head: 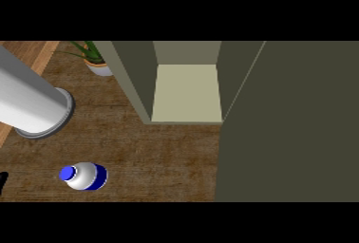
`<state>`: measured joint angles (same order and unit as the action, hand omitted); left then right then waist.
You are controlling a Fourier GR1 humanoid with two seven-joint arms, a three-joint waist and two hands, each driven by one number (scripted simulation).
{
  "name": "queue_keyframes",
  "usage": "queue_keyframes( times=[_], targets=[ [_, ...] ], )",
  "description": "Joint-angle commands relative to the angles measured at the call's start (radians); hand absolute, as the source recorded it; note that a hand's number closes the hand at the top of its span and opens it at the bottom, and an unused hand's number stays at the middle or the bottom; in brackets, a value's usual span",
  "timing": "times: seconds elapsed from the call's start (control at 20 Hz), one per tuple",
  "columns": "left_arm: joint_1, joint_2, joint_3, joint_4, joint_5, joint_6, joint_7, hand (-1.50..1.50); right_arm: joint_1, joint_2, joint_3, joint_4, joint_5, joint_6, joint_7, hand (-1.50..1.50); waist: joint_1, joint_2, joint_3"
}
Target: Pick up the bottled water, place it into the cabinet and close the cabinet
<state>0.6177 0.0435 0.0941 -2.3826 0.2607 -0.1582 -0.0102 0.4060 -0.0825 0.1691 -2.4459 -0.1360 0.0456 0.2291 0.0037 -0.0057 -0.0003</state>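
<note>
Bottled water (85,176) stands upright on the wooden counter (154,156), low in the head view toward the left, white body with a blue cap and blue band, seen from above. Nothing touches it. A sliver of black at the far left edge, level with the bottle, is likely the left hand (3,180); too little shows to tell whether it is open or closed. Right hand out of view. Cabinet (186,90) sits beyond the bottle, upper centre, open, pale shelf floor visible inside. Its door (288,123) fills the right side. Large grey cylinder (32,102) at left; potted plant (95,59) behind it, beside the cabinet.
</note>
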Motion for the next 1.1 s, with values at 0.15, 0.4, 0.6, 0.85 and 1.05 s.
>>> queue_keyframes(
  times=[0.15, 0.4, 0.6, 0.85, 1.05],
  targets=[
    [0.106, -0.042, -0.044, -0.042, -0.07, -0.007, -0.041, -1.5, 0.152, -0.018, 0.003, -0.123, -0.058, 0.062, -0.025, -1.5, -0.005, 0.001, 0.001],
    [0.058, -0.043, -0.039, 0.083, -0.099, 0.018, -0.096, -1.5, 0.261, 0.013, 0.086, -0.129, 0.024, 0.074, -0.113, -1.5, -0.017, 0.001, 0.0],
    [0.09, -0.043, 0.018, 0.133, -0.052, 0.011, -0.167, -1.5, 0.297, 0.013, 0.137, -0.153, 0.074, 0.063, -0.113, -1.5, -0.01, 0.001, 0.0],
    [0.003, -0.043, -0.001, 0.305, -0.158, 0.097, -0.253, -1.5, 0.347, -0.025, 0.042, -0.093, -0.008, 0.128, -0.23, -1.5, -0.015, 0.002, 0.0],
    [-0.079, -0.028, 0.09, 0.417, -0.118, 0.048, -0.228, -1.5, 0.488, 0.003, 0.169, -0.117, 0.117, 0.132, -0.323, -1.5, -0.03, 0.0, 0.0]
  ],
)
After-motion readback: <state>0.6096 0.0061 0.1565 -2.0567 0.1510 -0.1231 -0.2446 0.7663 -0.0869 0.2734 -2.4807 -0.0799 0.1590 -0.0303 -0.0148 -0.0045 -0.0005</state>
